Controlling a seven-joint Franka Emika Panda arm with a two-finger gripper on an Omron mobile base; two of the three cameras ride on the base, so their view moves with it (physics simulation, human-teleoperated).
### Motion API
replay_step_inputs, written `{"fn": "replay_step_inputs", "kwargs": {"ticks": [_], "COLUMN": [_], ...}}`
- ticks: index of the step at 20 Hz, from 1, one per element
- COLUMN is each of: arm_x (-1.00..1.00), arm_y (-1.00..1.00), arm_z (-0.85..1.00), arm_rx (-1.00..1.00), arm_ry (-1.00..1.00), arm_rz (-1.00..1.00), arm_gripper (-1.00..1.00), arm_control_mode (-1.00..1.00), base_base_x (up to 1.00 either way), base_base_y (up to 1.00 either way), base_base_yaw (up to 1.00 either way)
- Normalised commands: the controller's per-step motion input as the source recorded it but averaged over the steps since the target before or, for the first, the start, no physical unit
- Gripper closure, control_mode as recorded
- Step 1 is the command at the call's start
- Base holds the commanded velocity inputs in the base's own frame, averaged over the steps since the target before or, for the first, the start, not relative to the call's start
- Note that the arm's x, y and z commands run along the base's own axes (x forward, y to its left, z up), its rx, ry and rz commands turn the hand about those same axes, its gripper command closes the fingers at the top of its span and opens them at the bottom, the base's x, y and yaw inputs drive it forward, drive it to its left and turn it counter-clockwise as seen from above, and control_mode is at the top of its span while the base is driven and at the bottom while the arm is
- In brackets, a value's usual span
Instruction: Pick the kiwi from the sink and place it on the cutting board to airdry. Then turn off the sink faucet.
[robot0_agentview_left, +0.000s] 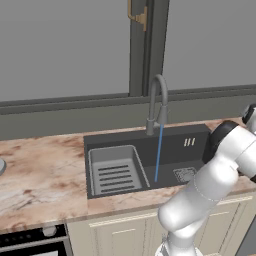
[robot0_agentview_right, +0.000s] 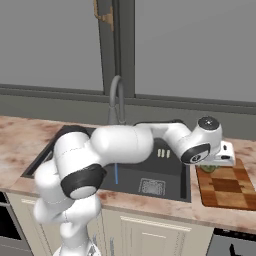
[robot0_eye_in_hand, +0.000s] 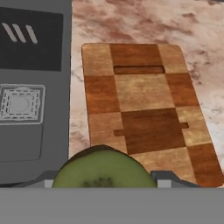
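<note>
My gripper (robot0_agentview_right: 214, 165) is shut on the kiwi (robot0_agentview_right: 208, 168), holding it just over the left end of the checkered wooden cutting board (robot0_agentview_right: 227, 187). From the hand, the kiwi (robot0_eye_in_hand: 104, 168) shows a green cut face between the fingertips (robot0_eye_in_hand: 168, 179), with the cutting board (robot0_eye_in_hand: 144, 109) lying below and ahead. The dark sink (robot0_agentview_left: 185, 145) lies left of the board, its drain grate (robot0_eye_in_hand: 21, 103) in sight. A thin blue stream of water (robot0_agentview_left: 158, 152) runs from the grey gooseneck faucet (robot0_agentview_left: 157, 100) into the basin.
A grey ribbed tray (robot0_agentview_left: 114, 170) fills the sink's left half. Pinkish marbled countertop (robot0_agentview_left: 40, 175) surrounds the basin, and a stove front (robot0_agentview_left: 30, 240) sits at the lower left. A window ledge runs behind the faucet (robot0_agentview_right: 116, 100).
</note>
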Motion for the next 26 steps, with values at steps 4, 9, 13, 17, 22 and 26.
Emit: {"fn": "replay_step_inputs", "kwargs": {"ticks": [4, 9, 13, 17, 22, 26], "arm_x": [0.00, 0.00, 0.00, 0.00, 0.00, 0.00], "arm_y": [-0.10, -0.12, -0.13, -0.09, -0.01, 0.00], "arm_z": [-0.29, -0.23, -0.16, -0.20, -0.30, -0.27], "arm_rx": [0.01, 0.02, 0.03, 0.03, 0.01, 0.00], "arm_ry": [0.00, 0.00, 0.00, 0.00, 0.00, 0.00], "arm_rz": [0.00, 0.00, 0.00, 0.00, 0.00, 0.00], "arm_gripper": [1.00, 1.00, 1.00, 1.00, 1.00, 1.00], "arm_control_mode": [-1.00, -1.00, -1.00, -1.00, -1.00, -1.00], "base_base_x": [0.00, 0.00, 0.00, 0.00, 0.00, 0.00], "base_base_y": [0.00, 0.00, 0.00, 0.00, 0.00, 0.00], "base_base_yaw": [0.00, 0.00, 0.00, 0.00, 0.00, 0.00]}}
